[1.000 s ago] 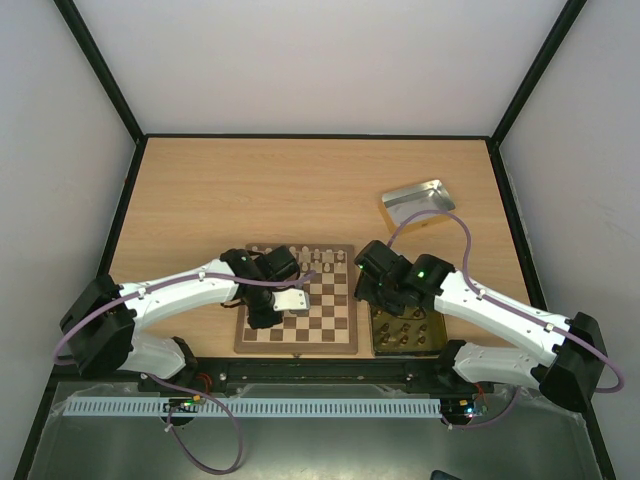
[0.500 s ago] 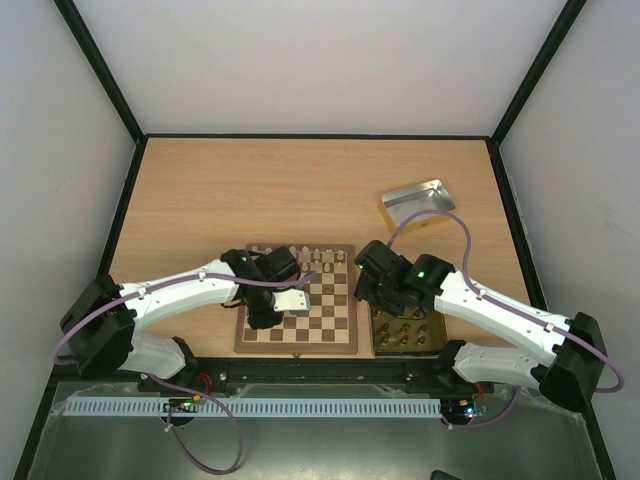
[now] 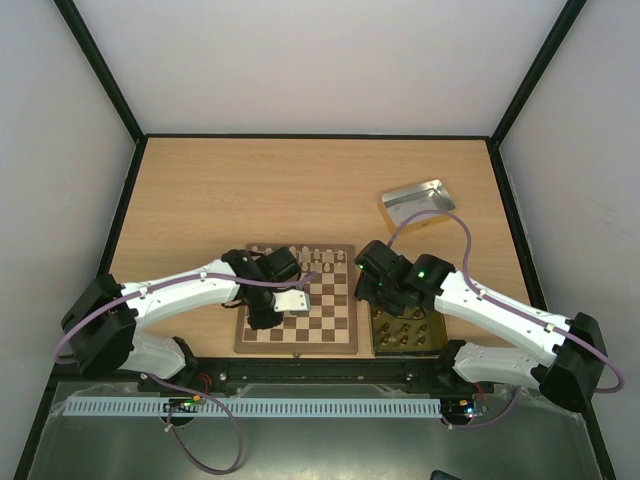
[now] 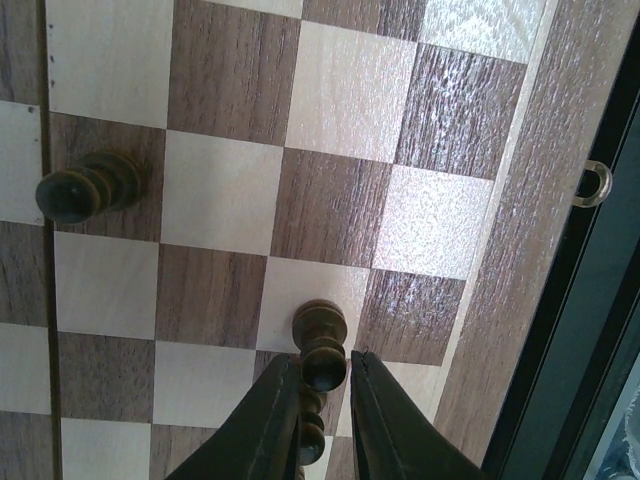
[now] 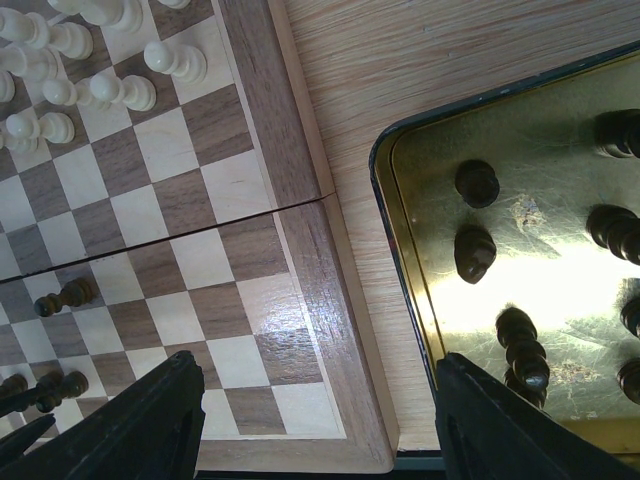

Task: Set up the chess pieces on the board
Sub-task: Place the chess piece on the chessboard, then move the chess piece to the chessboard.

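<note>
A pale wood-grain table (image 3: 250, 190) sits enclosed by plain white walls (image 3: 300, 60) joined with black frame bars (image 3: 103, 68). The light is soft and even. Along the near edge a white slotted cable duct (image 3: 250, 407) crosses a grey metal panel (image 3: 330, 450).

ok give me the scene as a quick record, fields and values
board: wooden chessboard between the arms
cream pieces: on its far rows
dark pawns: few on near half
gold tin: right of board, holds dark pieces
left gripper: narrow around one dark pawn, grip unclear
right gripper: open, empty, over board's right edge
silver tin: beyond the gold tin
</note>
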### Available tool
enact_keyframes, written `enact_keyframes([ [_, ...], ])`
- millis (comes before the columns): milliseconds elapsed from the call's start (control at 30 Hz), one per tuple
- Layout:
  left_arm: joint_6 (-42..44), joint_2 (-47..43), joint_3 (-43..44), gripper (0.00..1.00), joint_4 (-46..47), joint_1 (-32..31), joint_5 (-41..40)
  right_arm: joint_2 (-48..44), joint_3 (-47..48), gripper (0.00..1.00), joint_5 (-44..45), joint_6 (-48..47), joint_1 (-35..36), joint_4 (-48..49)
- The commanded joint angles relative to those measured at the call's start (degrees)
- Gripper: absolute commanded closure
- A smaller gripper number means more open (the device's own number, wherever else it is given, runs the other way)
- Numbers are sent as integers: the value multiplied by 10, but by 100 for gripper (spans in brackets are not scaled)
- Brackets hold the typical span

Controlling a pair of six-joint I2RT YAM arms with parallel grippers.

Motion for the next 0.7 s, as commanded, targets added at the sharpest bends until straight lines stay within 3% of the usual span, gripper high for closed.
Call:
enact_keyframes([
  [0, -2, 5, -7, 83, -1, -6, 0, -10, -8, 37, 14, 2, -3, -7],
  [167, -7, -1, -5, 79, 2, -7, -6, -14, -12, 37, 14, 3, -3, -6],
  [333, -11, -5, 18, 68, -7, -7, -18, -14, -12, 37, 14, 3, -3, -5],
  [667, 9, 29, 73, 65, 6, 35, -44, -5, -5, 37, 16, -1, -3, -6],
])
